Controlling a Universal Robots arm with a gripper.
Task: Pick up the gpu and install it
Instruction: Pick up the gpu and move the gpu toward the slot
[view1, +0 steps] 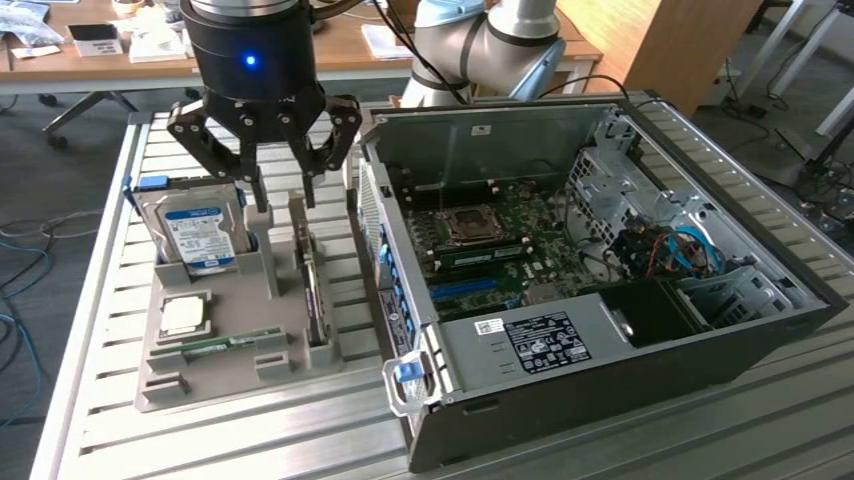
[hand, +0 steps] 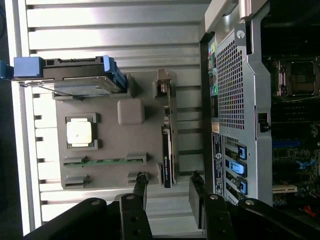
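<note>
The gpu (view1: 314, 290) is a thin dark card standing on its long edge in a slot of the grey parts holder (view1: 234, 375); in the wrist view the gpu (hand: 167, 150) shows edge-on with its metal bracket at one end. My gripper (view1: 284, 203) hangs open above the holder's near part, a little over the card and clear of it. Seen from the wrist, my gripper (hand: 169, 191) has one finger on each side of the line of the card's dark end. Nothing is between the fingers.
The holder (hand: 130, 172) also carries a silver hard drive (view1: 200, 232) with blue rails, a processor chip (view1: 184, 315) and a green memory stick (view1: 214, 345). The open computer case (view1: 747, 330) lies on the exterior view's right, motherboard (view1: 501, 245) exposed, its perforated rear wall (hand: 230, 85) close to the card.
</note>
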